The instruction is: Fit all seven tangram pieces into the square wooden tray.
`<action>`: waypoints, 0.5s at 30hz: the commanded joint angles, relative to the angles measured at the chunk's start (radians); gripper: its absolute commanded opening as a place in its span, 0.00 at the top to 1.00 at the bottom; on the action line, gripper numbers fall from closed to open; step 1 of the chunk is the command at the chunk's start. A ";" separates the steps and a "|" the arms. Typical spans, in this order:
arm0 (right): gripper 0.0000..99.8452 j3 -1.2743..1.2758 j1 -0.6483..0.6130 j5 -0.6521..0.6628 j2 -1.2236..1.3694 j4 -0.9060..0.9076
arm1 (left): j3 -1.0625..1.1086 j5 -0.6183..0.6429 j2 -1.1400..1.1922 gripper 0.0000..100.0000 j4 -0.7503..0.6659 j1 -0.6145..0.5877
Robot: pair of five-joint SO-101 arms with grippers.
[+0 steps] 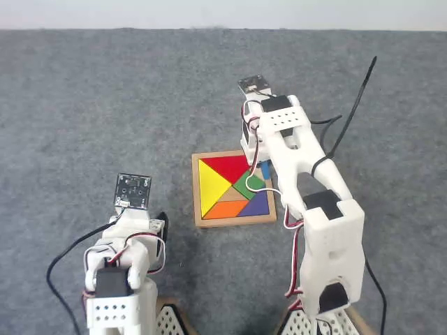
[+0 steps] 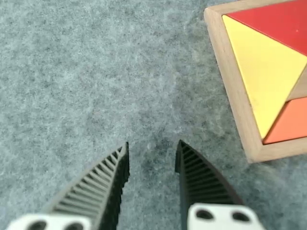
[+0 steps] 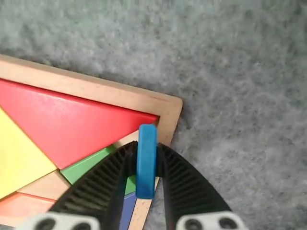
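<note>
Currently tray [image 1: 196, 190], five pieces [image 1: 210, 185], one gripped piece [image 3: 146, 160]

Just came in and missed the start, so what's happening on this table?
The right tool is shut on a blue piece, held on edge over a corner of the wooden tray, beside the red triangle. The yellow piece, orange piece, green piece and purple piece lie in the tray. The left tool hangs open over the grey mat, holding nothing.
</note>
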 commanded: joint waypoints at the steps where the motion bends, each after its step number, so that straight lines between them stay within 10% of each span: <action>1: 0.91 -0.052 0.015 0.014 -0.012 -0.010 | -0.008 -0.006 -0.028 0.85 0.009 0.002; 15: 0.87 -0.063 0.008 0.008 -0.022 0.018 | -0.008 -0.006 -0.028 0.85 0.009 0.002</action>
